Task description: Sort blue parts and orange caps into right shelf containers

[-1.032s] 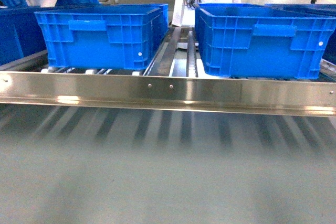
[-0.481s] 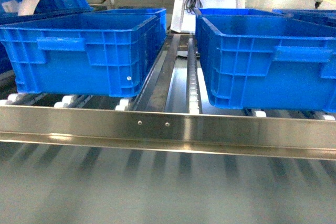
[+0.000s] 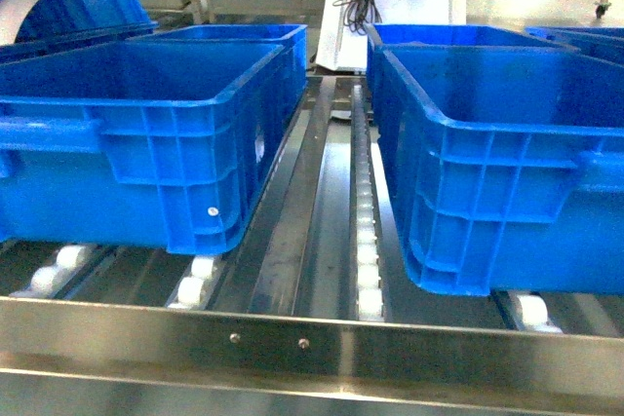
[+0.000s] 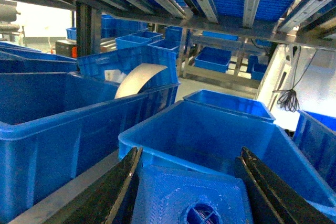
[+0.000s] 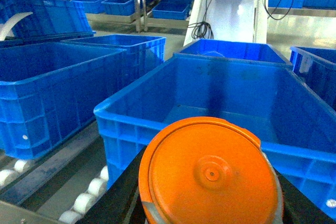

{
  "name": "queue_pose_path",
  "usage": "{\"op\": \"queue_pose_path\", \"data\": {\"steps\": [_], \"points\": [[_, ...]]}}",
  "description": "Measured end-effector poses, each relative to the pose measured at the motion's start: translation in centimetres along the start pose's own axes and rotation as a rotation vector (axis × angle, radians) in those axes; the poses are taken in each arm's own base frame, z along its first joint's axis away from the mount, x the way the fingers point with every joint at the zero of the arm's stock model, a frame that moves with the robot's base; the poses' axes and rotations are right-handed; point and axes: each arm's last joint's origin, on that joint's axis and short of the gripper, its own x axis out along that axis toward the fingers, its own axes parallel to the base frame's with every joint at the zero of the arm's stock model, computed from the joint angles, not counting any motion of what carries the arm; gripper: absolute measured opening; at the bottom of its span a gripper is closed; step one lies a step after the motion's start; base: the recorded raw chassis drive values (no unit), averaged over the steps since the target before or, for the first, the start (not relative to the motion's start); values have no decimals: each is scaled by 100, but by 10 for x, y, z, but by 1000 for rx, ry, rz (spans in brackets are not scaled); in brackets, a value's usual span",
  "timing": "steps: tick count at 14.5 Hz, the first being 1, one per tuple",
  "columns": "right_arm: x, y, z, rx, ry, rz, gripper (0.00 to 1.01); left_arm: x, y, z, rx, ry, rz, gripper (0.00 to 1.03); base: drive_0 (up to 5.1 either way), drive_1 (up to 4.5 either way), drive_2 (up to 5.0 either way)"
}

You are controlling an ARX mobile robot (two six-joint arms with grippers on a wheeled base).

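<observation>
Head view sits closer to the roller shelf [image 3: 292, 343] than half a second ago; two deep ribbed blue plastic crates [image 3: 146, 143] fill the front now, two more behind. My left fingers [image 4: 121, 182] clamp one flat blue ribbed plastic part [image 4: 189, 195] just before the left crate's near rim. My right fingers grip one orange flat-topped cap [image 5: 210, 174] just before the right crate's [image 5: 220, 103] near rim.

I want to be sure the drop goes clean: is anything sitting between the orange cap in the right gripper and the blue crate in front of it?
Nothing visible blocks it. In the right wrist view the orange cap sits between the right gripper's jaws just short of the near rim of the open blue crate, whose visible floor looks bare. Only that rim remains to clear.
</observation>
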Motion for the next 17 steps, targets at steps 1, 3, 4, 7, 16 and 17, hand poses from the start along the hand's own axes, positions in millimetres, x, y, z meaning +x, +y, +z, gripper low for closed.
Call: {"op": "queue_pose_path", "data": {"steps": [1,3,4,7,16,17], "points": [[0,0,0,0,-1,0,44,0,0,0,0,0,0,47,3,153,-147],[0,0,0,1,3,-1,44,0,0,-1,3,9,1,47,0,0,0],[0,0,0,0,1,-1,44,0,0,-1,3,7,0,47,0,0,0],[0,0,0,0,1,-1,44,0,0,-1,2,4,0,47,0,0,0],[0,0,0,0,1,-1,44,0,0,-1,1,4,0,47,0,0,0],[0,0,0,0,1,-1,44,0,0,-1,1,4,0,47,0,0,0]]}}
